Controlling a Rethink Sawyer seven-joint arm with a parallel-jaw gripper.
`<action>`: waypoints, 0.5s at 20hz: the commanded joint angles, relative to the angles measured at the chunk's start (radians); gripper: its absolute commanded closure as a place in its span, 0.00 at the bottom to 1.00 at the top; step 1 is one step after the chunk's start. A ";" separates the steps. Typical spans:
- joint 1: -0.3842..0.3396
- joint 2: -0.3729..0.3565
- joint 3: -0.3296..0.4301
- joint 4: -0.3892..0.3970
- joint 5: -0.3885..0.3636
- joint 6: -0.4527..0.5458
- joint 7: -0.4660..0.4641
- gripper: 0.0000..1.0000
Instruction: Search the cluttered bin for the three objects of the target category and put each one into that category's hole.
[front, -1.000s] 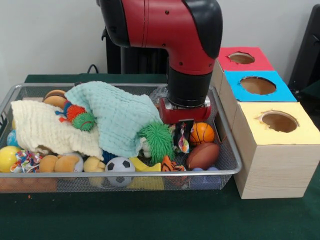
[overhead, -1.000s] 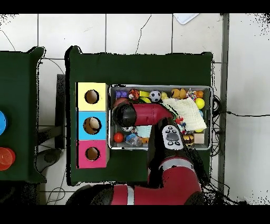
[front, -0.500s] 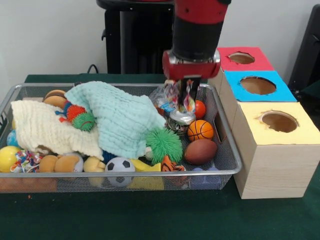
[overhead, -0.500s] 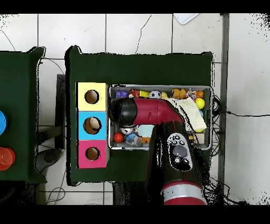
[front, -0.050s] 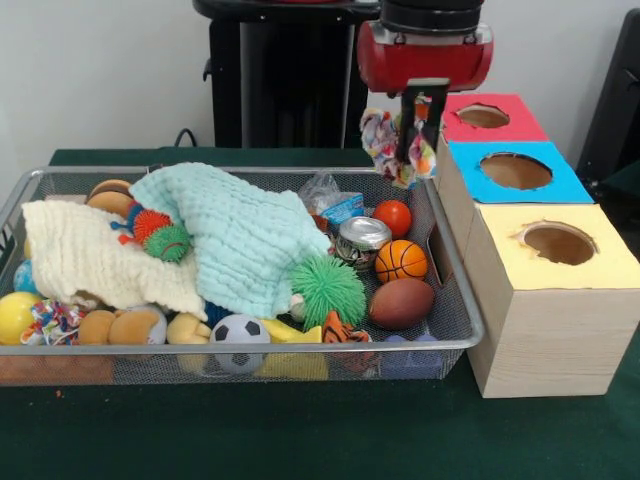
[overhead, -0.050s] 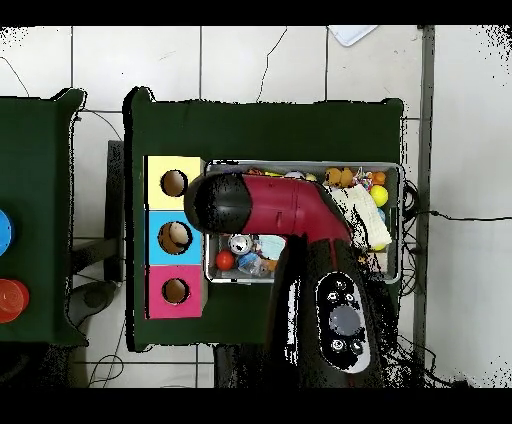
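My gripper (front, -0.050s: 413, 138) hangs high above the far right corner of the wire bin (front, -0.050s: 455, 330), shut on a multicoloured knotted rope toy (front, -0.050s: 383, 136). The toy dangles clear of the bin's contents, just left of the blue box (front, -0.050s: 560, 187) and its hole (front, -0.050s: 515, 170). The red box (front, -0.050s: 455, 108) stands behind it and the yellow box (front, -0.050s: 600, 262) in front. In the overhead view the arm's red and black body (overhead, -0.050s: 260, 208) covers the gripper and the toy. The three boxes (overhead, -0.050s: 152, 237) show there beside the bin.
The bin holds a mint towel (front, -0.050s: 235, 235), a cream cloth (front, -0.050s: 85, 255), a green spiky ball (front, -0.050s: 328, 288), a can (front, -0.050s: 360, 238), a basketball (front, -0.050s: 402, 261), a football (front, -0.050s: 404, 303), a red ball (front, -0.050s: 394, 217) and a soccer ball (front, -0.050s: 239, 335).
The gripper has risen out of the bin with the rope toy and swung right toward the boxes. The green spiky ball is still in the bin.
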 joint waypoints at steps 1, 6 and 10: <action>0.070 0.051 0.063 0.070 0.104 -0.084 0.294 1.00; 0.166 0.099 -0.037 0.024 0.129 -0.064 0.363 1.00; 0.216 0.137 -0.080 0.015 0.152 -0.102 0.382 1.00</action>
